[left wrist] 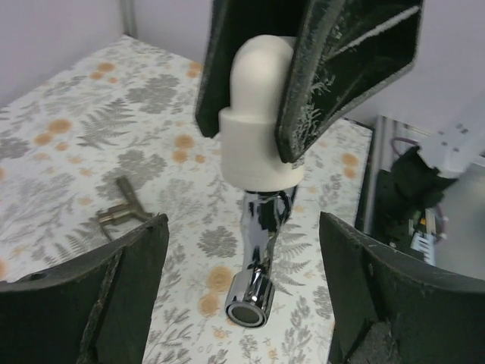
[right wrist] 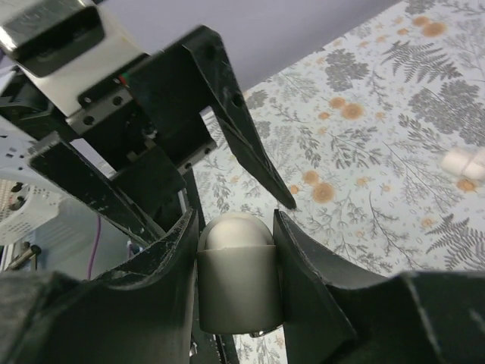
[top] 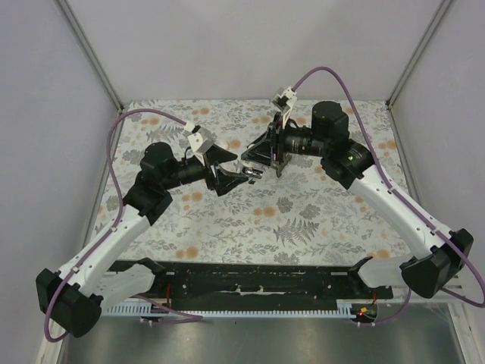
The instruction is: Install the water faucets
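A chrome water faucet (left wrist: 261,250) hangs above the table, its top end seated in a white domed fitting (left wrist: 258,114). My right gripper (right wrist: 235,227) is shut on that fitting (right wrist: 235,288), one finger (left wrist: 341,68) on each side of it. My left gripper (left wrist: 242,254) is open, and the faucet's spout points down between its two fingers without touching either. In the top view both grippers, the left (top: 236,176) and the right (top: 258,158), meet over the middle of the table with the faucet (top: 250,174) between them.
A small brass T-shaped part (left wrist: 125,208) lies on the flowered tablecloth (left wrist: 68,121) to the right of the faucet. Small white pieces (right wrist: 466,163) lie on the cloth at the right of the right wrist view. A black rail (top: 258,280) runs along the near edge.
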Tool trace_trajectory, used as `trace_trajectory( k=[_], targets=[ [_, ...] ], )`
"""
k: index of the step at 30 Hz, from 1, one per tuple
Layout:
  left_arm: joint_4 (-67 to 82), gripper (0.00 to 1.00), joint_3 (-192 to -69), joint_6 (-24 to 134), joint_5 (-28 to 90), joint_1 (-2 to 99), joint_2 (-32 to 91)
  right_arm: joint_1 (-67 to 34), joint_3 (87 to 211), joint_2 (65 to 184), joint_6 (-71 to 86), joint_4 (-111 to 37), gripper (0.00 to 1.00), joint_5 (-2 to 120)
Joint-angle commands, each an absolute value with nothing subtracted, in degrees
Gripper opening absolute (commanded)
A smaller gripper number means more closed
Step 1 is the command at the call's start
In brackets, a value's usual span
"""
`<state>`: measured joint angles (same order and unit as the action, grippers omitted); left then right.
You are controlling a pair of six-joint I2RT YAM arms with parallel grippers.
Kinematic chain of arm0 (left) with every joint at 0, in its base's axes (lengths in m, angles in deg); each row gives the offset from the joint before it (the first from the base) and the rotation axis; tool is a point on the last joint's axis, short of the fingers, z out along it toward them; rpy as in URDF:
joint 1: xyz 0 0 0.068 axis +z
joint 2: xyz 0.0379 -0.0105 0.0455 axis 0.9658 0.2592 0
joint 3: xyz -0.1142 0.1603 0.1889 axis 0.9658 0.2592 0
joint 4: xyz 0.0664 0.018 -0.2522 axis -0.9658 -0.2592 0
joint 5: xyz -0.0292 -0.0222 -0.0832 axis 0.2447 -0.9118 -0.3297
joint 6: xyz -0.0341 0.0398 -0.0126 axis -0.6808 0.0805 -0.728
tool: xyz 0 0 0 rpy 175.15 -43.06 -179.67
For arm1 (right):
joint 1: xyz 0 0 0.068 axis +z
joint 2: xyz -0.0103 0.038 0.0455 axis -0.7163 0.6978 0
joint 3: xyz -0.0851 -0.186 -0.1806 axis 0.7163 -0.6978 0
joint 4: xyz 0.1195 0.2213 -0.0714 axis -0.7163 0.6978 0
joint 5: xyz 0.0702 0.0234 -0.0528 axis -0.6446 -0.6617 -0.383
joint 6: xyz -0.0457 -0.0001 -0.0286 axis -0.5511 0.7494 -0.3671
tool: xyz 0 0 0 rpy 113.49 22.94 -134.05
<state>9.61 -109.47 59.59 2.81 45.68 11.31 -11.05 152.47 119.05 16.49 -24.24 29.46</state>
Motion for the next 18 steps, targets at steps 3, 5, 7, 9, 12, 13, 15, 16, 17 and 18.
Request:
trace_trajectory(
  k=[3, 5, 7, 9, 12, 13, 15, 16, 17, 18],
  targets=[
    [18.61, 0.83, -111.91, 52.81, -14.67, 46.06, 15.48, -11.21, 157.29, 120.32, 18.04, -32.0, 0.0, 20.09],
    [20.2, 0.8, -111.91, 51.05, -15.91, 46.06, 16.8, -11.21, 157.46, 121.02, 18.39, -32.36, 0.0, 19.3],
    [21.87, 0.76, -111.82, 49.03, -16.27, 46.06, 18.12, -11.21, 157.55, 121.46, 19.09, -33.32, 0.0, 18.42],
    [22.49, 0.68, -111.91, 48.06, -16.0, 46.06, 18.56, -11.12, 157.47, 121.99, 19.79, -34.64, 0.0, 17.63],
    [22.67, 0.42, -111.65, 47.44, -12.94, 45.98, 18.13, -11.12, 157.29, 122.52, 19.97, -34.82, 0.0, 18.07],
    [22.58, 0.3, -111.56, 47.7, -11.53, 45.98, 17.77, -11.12, 157.29, 122.52, 19.45, -34.04, 0.0, 18.68],
    [19.35, 0.07, -111.38, 49.37, -6.19, 45.97, 16.46, -11.21, 157.29, 122.17, 18.04, -31.84, 0.0, 21.65],
    [17.5, 0.02, -111.47, 50.85, -2.85, 45.71, 15.67, -11.21, 157.38, 121.99, 17.25, -29.74, 0.0, 24.63],
    [14.87, 0.02, -111.64, 52.87, 1.01, 45.28, 14.88, -11.12, 157.46, 121.73, 16.55, -28.16, 0.0, 27.71],
    [12.5, 0.02, -111.73, 54.98, 5.75, 44.05, 14.09, -10.86, 157.47, 121.64, 16.2, -26.23, 0.0, 32.7]
  ],
)
